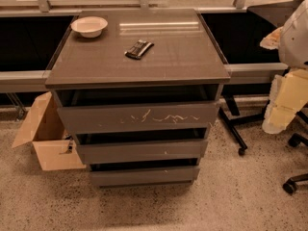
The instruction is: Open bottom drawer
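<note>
The bottom drawer (143,175) is the shallowest of three dark grey-brown handleless fronts on the cabinet (139,76). Its front is plain and sits furthest back, with a dark gap above it. Above it are the mid-height front (142,151) and the tall front with white scratches (139,117). My arm shows as a white and cream shape at the right edge. My gripper (285,105) hangs there, well to the right of the drawers and touching nothing.
A white bowl (89,26) and a dark wrapped bar (138,48) lie on the cabinet top. An open cardboard box (45,134) stands on the floor at the left. Black stand legs (233,129) and chair castors (294,182) are at the right.
</note>
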Robot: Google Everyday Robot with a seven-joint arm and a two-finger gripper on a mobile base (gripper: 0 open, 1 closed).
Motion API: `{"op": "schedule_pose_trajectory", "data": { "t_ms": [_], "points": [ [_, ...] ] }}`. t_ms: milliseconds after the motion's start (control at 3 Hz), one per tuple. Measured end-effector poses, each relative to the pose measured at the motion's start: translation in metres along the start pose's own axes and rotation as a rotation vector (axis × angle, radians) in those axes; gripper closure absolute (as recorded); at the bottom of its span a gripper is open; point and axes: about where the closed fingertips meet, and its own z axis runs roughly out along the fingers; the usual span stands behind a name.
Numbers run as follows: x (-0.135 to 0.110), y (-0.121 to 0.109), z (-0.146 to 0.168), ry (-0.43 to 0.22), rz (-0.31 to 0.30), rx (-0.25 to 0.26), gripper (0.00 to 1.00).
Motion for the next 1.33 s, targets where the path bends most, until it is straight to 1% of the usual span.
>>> {"op": "schedule_pose_trajectory", "data": {
  "t_ms": [333,667,1000,1333],
  "points": [
    [0.0000,0.0000,0.0000,0.000,0.000,0.000,0.11],
    [0.0000,0.0000,0.0000,0.000,0.000,0.000,0.10],
    [0.0000,0.0000,-0.0001,0.000,0.000,0.000,0.00],
    [0.0000,0.0000,-0.0001,0.000,0.000,0.000,0.00]
  ]
}}
